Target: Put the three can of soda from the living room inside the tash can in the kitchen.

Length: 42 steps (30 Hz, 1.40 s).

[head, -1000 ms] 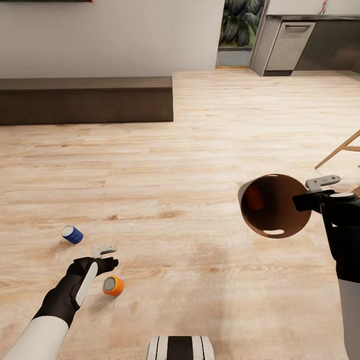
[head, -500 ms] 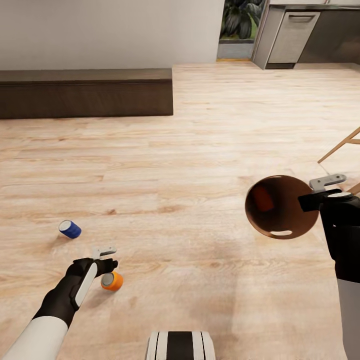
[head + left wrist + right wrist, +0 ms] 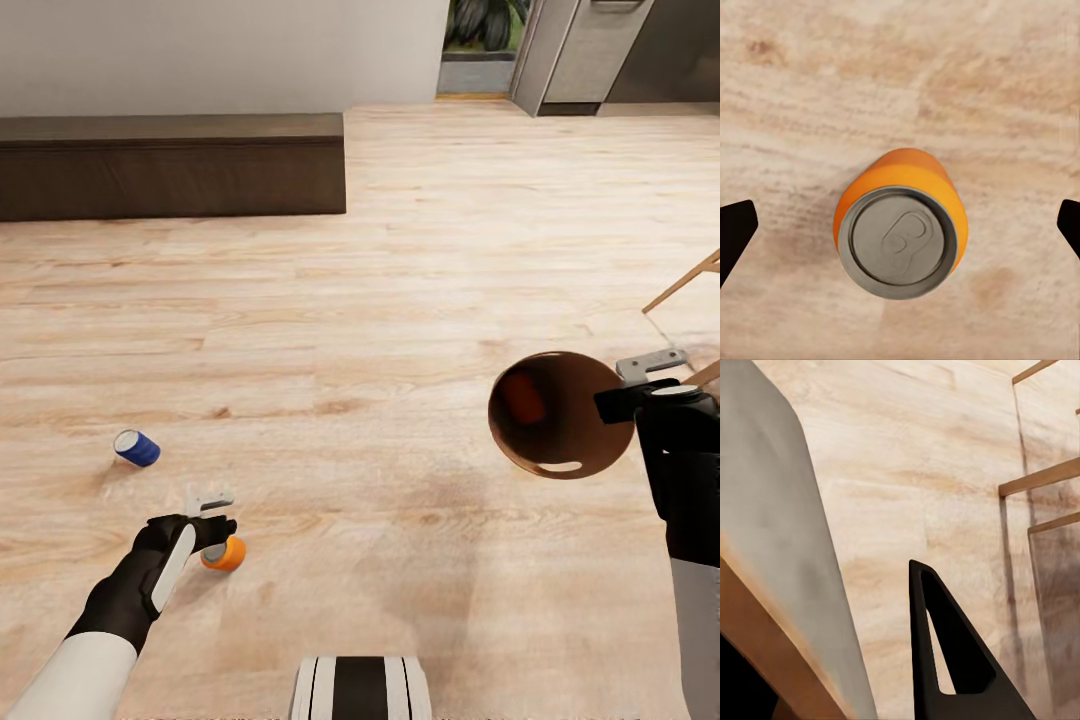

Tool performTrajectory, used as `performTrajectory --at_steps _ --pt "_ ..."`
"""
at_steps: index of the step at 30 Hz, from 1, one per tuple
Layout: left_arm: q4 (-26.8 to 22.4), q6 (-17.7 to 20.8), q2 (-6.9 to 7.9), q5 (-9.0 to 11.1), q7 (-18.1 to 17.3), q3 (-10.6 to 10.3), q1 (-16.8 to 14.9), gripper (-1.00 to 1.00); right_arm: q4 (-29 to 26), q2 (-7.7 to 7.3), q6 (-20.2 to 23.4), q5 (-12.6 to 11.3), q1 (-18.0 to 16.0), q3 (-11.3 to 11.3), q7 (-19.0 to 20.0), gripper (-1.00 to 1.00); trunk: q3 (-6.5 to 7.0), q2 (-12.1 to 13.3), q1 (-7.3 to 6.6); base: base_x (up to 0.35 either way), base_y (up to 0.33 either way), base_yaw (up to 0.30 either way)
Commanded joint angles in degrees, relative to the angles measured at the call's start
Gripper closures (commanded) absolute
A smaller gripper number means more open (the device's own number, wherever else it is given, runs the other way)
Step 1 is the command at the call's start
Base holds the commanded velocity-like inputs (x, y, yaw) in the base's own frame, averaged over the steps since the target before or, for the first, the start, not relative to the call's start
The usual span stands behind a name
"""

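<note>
Lying on the wood floor (image 3: 380, 330) at far left is the blue can (image 3: 137, 447); the left pincer (image 3: 207, 512) hangs spread over the orange can (image 3: 900, 223). The right pincer (image 3: 640, 375) pinches the bin (image 3: 560, 413), red can inside.

The head camera looks forward and down from high up over the pale wood plank floor (image 3: 400, 300), both arms entering at the frame's bottom corners. The left wrist camera hangs close, facing straight down at the small orange soda can with a silver top (image 3: 900, 225), shared with the head view at lower left (image 3: 228, 553). The right wrist camera looks closely along the tapered grey-beige bin wall (image 3: 787, 570) toward the floor.
</note>
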Motion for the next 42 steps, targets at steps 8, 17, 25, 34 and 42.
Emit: performTrajectory --at_steps 8,17,25,34,42 --pt "0.0 0.0 0.00 0.0 0.0 0.0 0.0 -1.00 0.0 0.44 0.0 -0.1 0.0 0.1 0.3 1.00 -0.88 0.0 0.02 0.000 0.000 0.000" --pt "0.0 0.0 0.00 0.0 0.0 0.0 0.0 -1.00 0.0 0.55 0.0 -0.1 0.0 0.1 0.3 1.00 -2.50 -0.1 0.12 0.000 0.000 0.000" --pt "-0.1 0.0 -0.01 0.0 0.0 0.0 0.0 -1.00 0.0 0.56 0.0 -0.1 0.0 0.4 0.3 1.00 -3.11 -0.1 0.12 0.082 0.000 0.000" --pt "-0.3 0.0 0.00 0.0 0.0 0.0 0.0 -1.00 0.0 0.56 0.0 0.0 0.0 1.5 0.3 1.00 -3.71 -0.1 0.12 0.033 0.000 0.000" --pt "-0.3 0.0 0.00 0.0 0.0 0.0 0.0 -1.00 0.0 0.56 0.0 0.0 0.0 1.6 0.3 1.00 -5.56 -0.2 0.27 0.001 0.000 0.000"
